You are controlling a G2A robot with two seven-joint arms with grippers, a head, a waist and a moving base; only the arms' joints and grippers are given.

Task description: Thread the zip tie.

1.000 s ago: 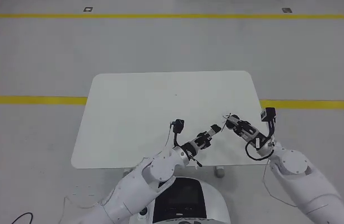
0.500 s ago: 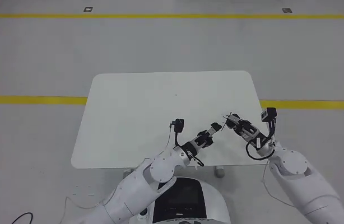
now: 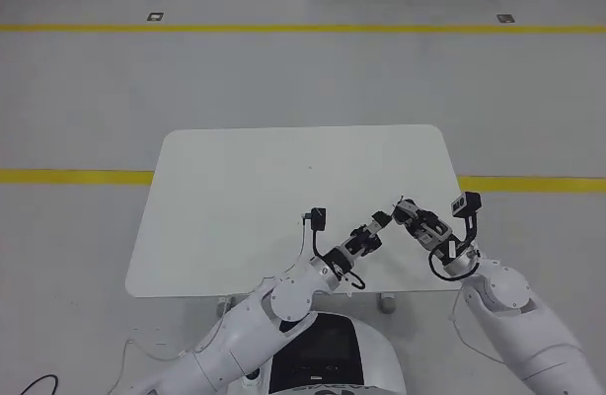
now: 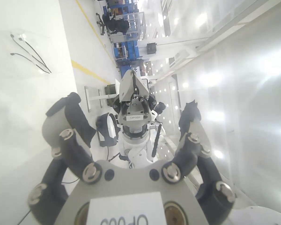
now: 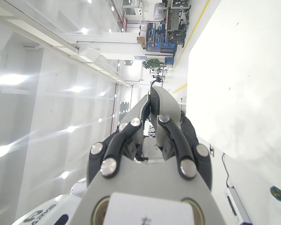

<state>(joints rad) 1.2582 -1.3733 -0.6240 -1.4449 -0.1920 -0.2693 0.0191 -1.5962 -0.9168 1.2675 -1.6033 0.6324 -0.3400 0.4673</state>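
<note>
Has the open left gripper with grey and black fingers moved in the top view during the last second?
Yes, slightly. The left gripper has drifted away from the near edge of the white rounded table, toward the right gripper.

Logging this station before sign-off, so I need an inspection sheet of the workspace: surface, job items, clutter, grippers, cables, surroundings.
Surface: white table with rounded corners.
Job's things: a black zip tie pinched in the right gripper; three more zip ties lie loose on the table.
Clutter: nothing seen.
Grippers: right gripper shut on the zip tie; left gripper open, facing it at close range above the table's near right part.
Cables: black cables loop off both wrists.
Surroundings: yellow floor lines; shelving in the room behind.
</note>
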